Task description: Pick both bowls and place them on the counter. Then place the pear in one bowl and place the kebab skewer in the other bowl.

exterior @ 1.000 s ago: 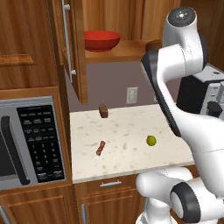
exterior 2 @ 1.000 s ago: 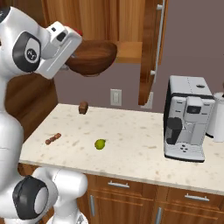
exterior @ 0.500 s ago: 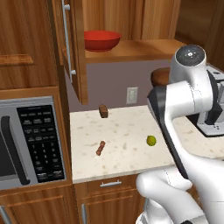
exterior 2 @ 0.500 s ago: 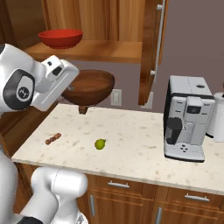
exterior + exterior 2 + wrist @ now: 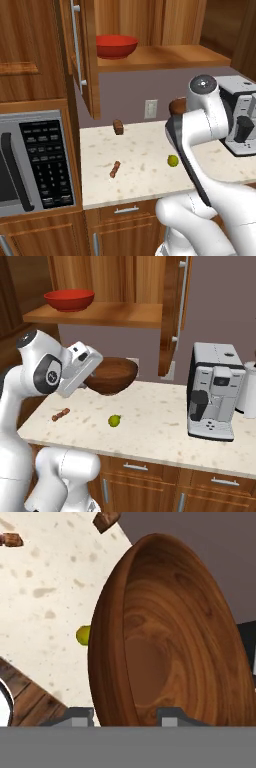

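My gripper (image 5: 125, 717) is shut on the near rim of the dark brown wooden bowl (image 5: 165, 637), one finger on each side of the wall. The bowl (image 5: 112, 375) hangs slightly tilted just above the back of the beige speckled counter (image 5: 160, 428); the left base view shows a sliver of it (image 5: 177, 106) behind my arm. On the wooden shelf above stands the red bowl (image 5: 116, 46). The yellow-green pear (image 5: 115, 420) lies on the counter in front of the held bowl. Further left is the kebab skewer (image 5: 60, 414).
A stubby dark brown block (image 5: 118, 127) stands near the wall by the outlet. A coffee machine (image 5: 212, 391) occupies the counter's right end, and a microwave (image 5: 35, 162) sits left of the counter. An open cabinet door (image 5: 82, 55) hangs beside the shelf.
My arm has brought the brown bowl down from shelf height to just above the counter, swinging toward the coffee machine. The red bowl, pear and skewer have not moved.
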Robot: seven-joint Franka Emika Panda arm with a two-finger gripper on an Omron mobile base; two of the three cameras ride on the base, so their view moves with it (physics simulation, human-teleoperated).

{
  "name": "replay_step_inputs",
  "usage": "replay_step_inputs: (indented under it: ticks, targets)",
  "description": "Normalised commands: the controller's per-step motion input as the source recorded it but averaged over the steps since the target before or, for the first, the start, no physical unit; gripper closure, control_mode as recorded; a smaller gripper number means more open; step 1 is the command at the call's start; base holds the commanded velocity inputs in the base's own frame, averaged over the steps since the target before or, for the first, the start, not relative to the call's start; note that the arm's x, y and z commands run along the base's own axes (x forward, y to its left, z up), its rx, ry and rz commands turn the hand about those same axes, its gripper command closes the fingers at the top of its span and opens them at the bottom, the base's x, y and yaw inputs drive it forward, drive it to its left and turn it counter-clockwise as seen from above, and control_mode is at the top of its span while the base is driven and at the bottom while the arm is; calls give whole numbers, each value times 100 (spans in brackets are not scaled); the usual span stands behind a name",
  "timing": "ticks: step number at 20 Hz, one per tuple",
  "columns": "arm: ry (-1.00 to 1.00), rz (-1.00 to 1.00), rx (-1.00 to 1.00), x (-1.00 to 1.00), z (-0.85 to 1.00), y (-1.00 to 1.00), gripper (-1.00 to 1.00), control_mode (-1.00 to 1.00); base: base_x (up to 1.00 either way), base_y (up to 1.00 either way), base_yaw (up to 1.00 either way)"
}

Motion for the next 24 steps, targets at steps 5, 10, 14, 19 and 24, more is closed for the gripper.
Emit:
replay_step_inputs:
  ticks: [5, 10, 14, 19, 24]
  targets:
    - [1, 0, 0, 64, -57, -34, 100, -100, 0, 0, 0]
    - [0, 1, 0, 40, -46, -38, 100, -100, 0, 0, 0]
    - [2, 0, 0, 33, -45, -32, 100, -100, 0, 0, 0]
    - [2, 0, 0, 35, -48, -12, 100, -100, 0, 0, 0]
    - [3, 0, 0, 29, -42, -12, 100, -100, 0, 0, 0]
